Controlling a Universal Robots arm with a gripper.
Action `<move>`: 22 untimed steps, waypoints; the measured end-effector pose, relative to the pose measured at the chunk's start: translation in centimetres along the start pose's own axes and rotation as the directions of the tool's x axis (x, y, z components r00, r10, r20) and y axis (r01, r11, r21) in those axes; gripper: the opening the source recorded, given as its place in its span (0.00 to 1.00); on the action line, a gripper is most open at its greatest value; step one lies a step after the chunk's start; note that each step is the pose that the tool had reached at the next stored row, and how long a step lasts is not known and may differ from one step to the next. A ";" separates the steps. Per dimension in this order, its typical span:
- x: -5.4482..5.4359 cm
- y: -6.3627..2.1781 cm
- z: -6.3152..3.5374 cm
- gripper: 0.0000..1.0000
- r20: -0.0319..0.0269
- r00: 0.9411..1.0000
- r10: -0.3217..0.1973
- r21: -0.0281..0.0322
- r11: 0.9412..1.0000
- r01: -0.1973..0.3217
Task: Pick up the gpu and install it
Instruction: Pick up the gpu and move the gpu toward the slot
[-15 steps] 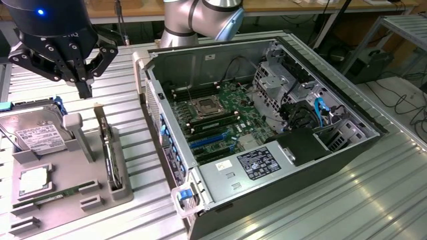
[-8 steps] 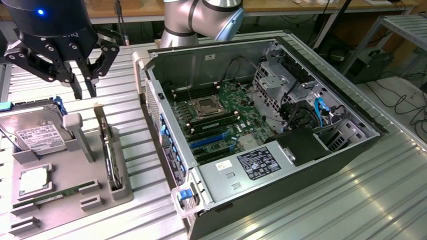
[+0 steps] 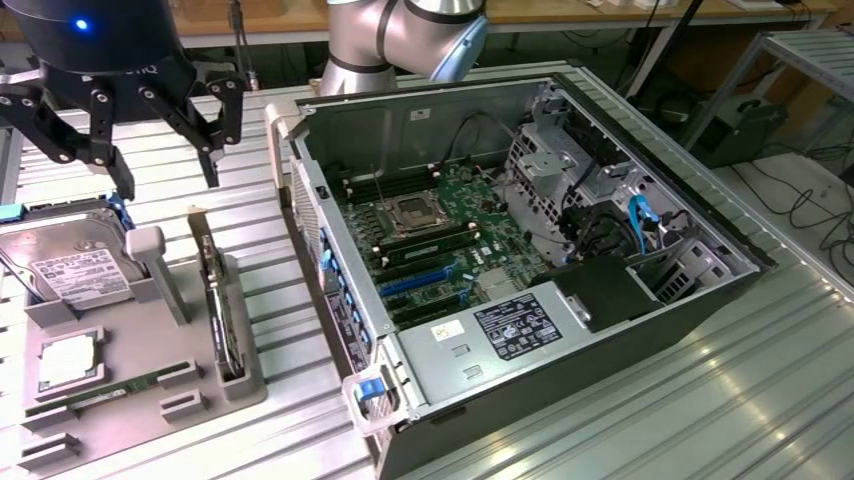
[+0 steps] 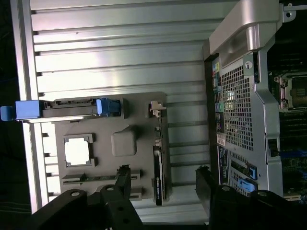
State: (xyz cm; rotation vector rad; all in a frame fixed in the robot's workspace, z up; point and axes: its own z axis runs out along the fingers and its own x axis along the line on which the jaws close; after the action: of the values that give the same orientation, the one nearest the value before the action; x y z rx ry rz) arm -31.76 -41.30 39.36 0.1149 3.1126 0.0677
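The gpu [image 3: 211,300] is a thin dark card standing on edge in a slot of the grey holder tray [image 3: 167,345] at the exterior view's left. My black gripper [image 3: 167,182] hangs above the tray's far end, open, with nothing between its fingers. In the wrist view the gpu [image 4: 158,175] runs as a dark strip with its pale bracket [image 4: 154,108] at one end. The gripper [image 4: 163,178] straddles it from above, one finger [image 4: 122,184] on each side, apart from the card.
The open computer case [image 3: 694,300] lies at the exterior view's right with its motherboard [image 3: 441,215] and blue slots [image 3: 416,282] exposed. The tray also holds a hard drive [image 3: 74,265], a processor [image 3: 67,360] and a memory stick [image 3: 107,393]. Ribbed metal table [image 3: 747,400] all round.
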 end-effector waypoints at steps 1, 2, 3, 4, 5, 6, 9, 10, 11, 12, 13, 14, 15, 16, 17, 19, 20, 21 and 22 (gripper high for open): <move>0.0 -0.02 0.06 0.66 0.000 1.000 -0.003 0.000 1.000 0.003; 0.0 -0.06 0.12 0.66 0.000 1.000 -0.007 0.000 1.000 0.007; 0.0 -0.19 0.19 0.66 -0.001 1.000 -0.009 0.000 1.000 0.009; 0.0 -0.35 0.27 0.66 -0.001 1.000 -0.009 0.000 1.000 0.009; 0.0 -0.46 0.31 0.66 -0.001 1.000 -0.009 0.000 1.000 0.009; 0.0 -0.63 0.37 0.66 -0.001 1.000 -0.009 0.000 1.000 0.009; -0.1 -0.89 0.46 0.66 0.000 1.000 -0.009 0.000 1.000 0.009; -0.1 -1.01 0.49 0.66 -0.001 1.000 -0.009 0.000 1.000 0.009; -0.1 -1.11 0.51 0.66 0.000 1.000 -0.009 0.000 1.000 0.009; -0.1 -1.14 0.51 0.66 -0.001 1.000 -0.009 0.000 1.000 0.009; -0.1 -1.16 0.50 0.66 -0.001 1.000 -0.009 0.000 1.000 0.009; -0.1 -1.19 0.50 0.66 -0.001 1.000 -0.009 0.000 1.000 0.009; -0.1 -1.22 0.51 0.66 -0.001 1.000 -0.009 0.000 1.000 0.009; -0.1 -1.23 0.51 0.66 -0.001 1.000 -0.009 0.000 1.000 0.009; -0.1 -1.24 0.51 0.66 0.000 1.000 -0.009 0.000 1.000 0.009; -0.1 -1.25 0.53 0.66 -0.001 1.000 -0.009 0.000 1.000 0.009; -0.1 -1.25 0.54 0.66 -0.001 1.000 -0.009 0.000 1.000 0.009; -0.1 -1.26 0.55 0.66 -0.001 1.000 -0.009 0.000 1.000 0.009; -0.1 -1.27 0.59 0.66 0.000 1.000 -0.009 0.000 1.000 0.009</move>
State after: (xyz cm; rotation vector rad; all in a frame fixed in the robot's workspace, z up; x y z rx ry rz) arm -31.76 -42.55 38.72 0.1006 3.1134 0.0681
